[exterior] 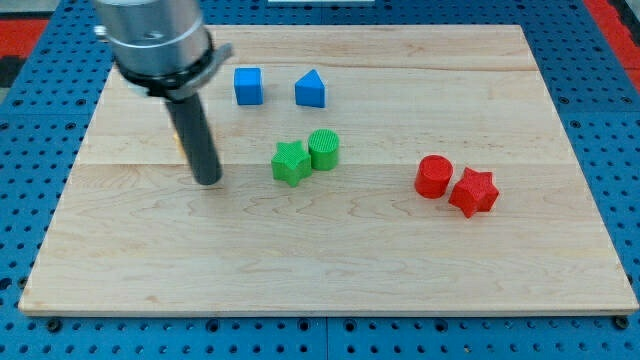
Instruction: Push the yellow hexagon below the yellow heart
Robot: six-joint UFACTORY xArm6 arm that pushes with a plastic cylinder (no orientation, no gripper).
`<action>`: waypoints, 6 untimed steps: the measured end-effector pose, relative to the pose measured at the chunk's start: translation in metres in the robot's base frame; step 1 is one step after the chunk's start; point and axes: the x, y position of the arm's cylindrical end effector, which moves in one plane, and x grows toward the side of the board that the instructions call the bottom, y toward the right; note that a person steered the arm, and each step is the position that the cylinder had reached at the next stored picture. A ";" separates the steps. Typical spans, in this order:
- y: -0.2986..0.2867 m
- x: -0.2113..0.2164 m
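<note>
**Push barely judged: both yellow blocks are almost wholly hidden behind the rod in the upper left of the frame.**

My tip [207, 182] rests on the pale wooden worktop [400, 280] left of centre. The end effector is a bare dark rod with no jaws, so it neither opens, closes nor clamps anything. Just left of the rod, above my tip, a thin sliver of yellow [178, 138] shows. I cannot tell whether it is the yellow hexagon or the yellow heart, nor how they lie to each other, so I judge the task unconfirmed and probably unfinished. Well to the right are the blue plastic cube [248, 86], blue triangular block [310, 89], green star [290, 163] touching the green cylinder [324, 149], and red cylinder [433, 177] beside the red star [473, 192].
</note>
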 end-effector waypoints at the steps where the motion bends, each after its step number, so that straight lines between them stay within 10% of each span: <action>1: -0.021 -0.023; 4: -0.064 -0.006; 6: -0.045 0.078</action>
